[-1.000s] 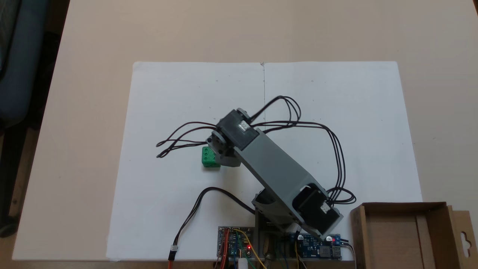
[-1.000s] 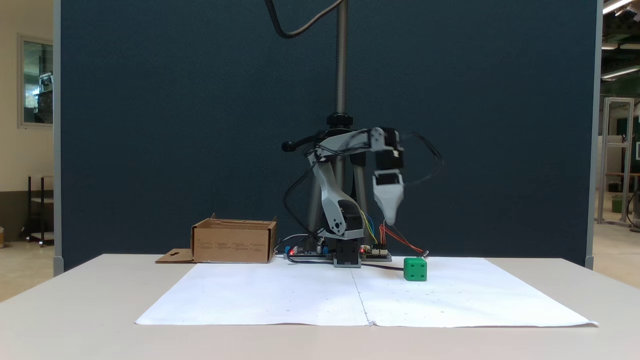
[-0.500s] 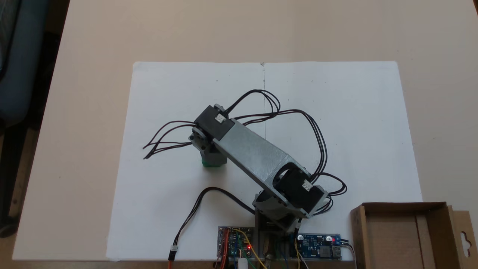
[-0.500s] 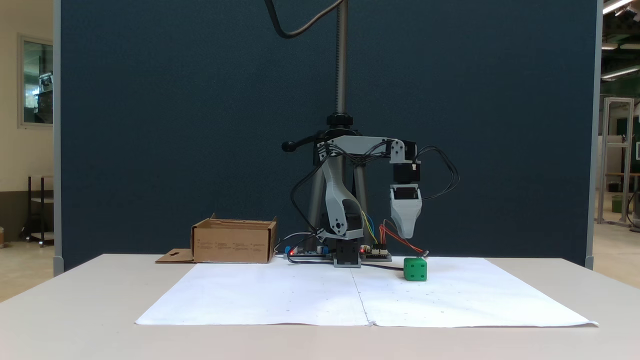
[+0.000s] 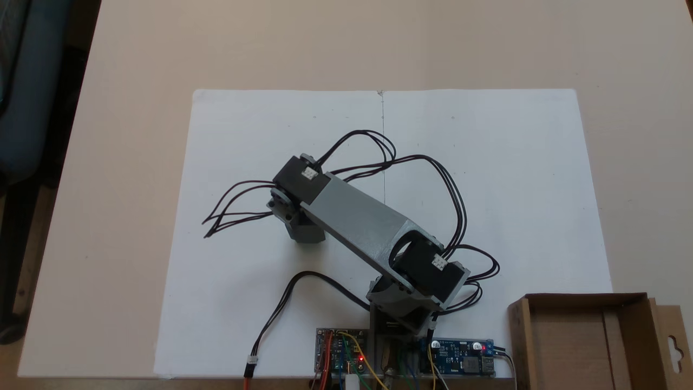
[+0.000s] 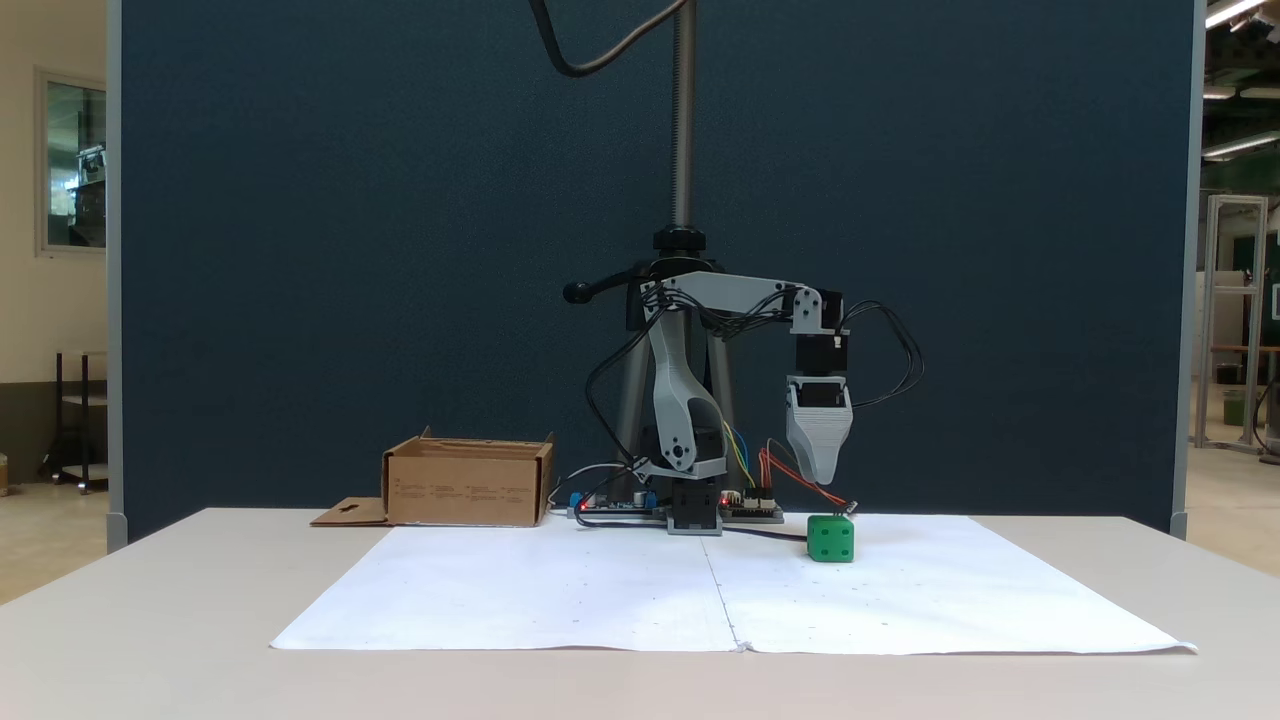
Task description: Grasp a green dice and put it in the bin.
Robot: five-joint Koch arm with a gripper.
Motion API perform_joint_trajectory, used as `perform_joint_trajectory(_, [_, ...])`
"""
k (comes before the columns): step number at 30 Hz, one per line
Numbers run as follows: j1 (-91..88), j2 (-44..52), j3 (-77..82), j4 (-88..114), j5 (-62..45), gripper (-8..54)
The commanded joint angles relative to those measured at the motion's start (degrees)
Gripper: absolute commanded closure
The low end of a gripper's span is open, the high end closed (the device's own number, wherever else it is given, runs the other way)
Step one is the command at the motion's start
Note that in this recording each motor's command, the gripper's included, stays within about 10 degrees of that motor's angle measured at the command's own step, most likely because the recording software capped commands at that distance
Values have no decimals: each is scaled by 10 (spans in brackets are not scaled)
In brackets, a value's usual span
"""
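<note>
The green dice sits on the white paper, right of the arm's base in a fixed view from the side. My gripper points straight down and hangs a short way above the dice, not touching it. Its jaws line up one behind the other, so their opening cannot be told. Seen from above, the grey gripper and wrist cover the dice. The bin, a brown cardboard box with a slotted flap, stands at the lower right there, and left of the base as the bin.
White paper sheets cover the middle of the beige table. Circuit boards and wiring lie by the arm's base. Black cable loops stick out from the wrist. A tripod pole rises behind the arm.
The arm swung further over the dice and lowered. The gripper went from beside the dice to directly above it, now covering it from above. The dice has not moved.
</note>
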Motion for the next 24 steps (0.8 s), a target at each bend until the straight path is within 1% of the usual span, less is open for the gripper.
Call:
perform_joint_trajectory(1, [-12, 0, -25, -25, 48, 42])
perform_joint_trajectory(9, [-12, -30, -25, -42, 47, 43])
perform_joint_trajectory(18, [-12, -40, -24, -48, 47, 40])
perform_joint_trajectory(24, [-12, -46, -4, -89, 46, 40])
